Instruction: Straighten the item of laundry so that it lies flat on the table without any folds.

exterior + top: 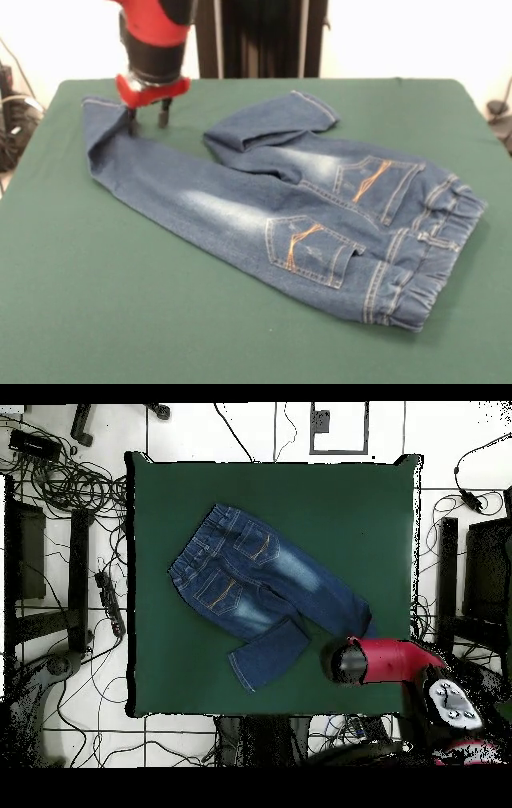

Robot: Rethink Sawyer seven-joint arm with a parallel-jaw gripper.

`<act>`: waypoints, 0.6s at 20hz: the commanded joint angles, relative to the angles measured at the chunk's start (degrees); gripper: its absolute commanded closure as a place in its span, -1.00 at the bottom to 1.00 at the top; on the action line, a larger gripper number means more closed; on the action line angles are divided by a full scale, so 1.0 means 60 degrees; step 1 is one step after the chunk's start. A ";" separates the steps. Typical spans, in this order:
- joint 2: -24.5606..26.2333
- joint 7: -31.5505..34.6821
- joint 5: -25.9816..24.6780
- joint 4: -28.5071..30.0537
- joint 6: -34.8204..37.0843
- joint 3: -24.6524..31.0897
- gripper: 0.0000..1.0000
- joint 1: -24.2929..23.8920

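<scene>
The blue denim jeans (240,208) lie back side up on the green table (96,304), waistband (432,240) toward the front right. One leg stretches out to the far left. The other leg (272,124) is bent and creased near the table's far middle. My gripper (148,122) is open, one fingertip at the long leg's edge close to its hem (100,108), the other over bare table, nothing held. In the overhead view the jeans (270,579) lie diagonally on the table (340,514), and the red arm head (350,662) hides the gripper by the long leg's end.
The robot's black pedestal (256,36) stands behind the table's far edge. Cables (60,484) and dark equipment lie on the tiled floor around the table. Bare green surface surrounds the jeans on every side.
</scene>
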 commanded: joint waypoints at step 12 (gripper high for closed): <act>-0.0934 0.0079 -0.1255 0.1279 -0.1101 0.0928 -1.00 -0.0749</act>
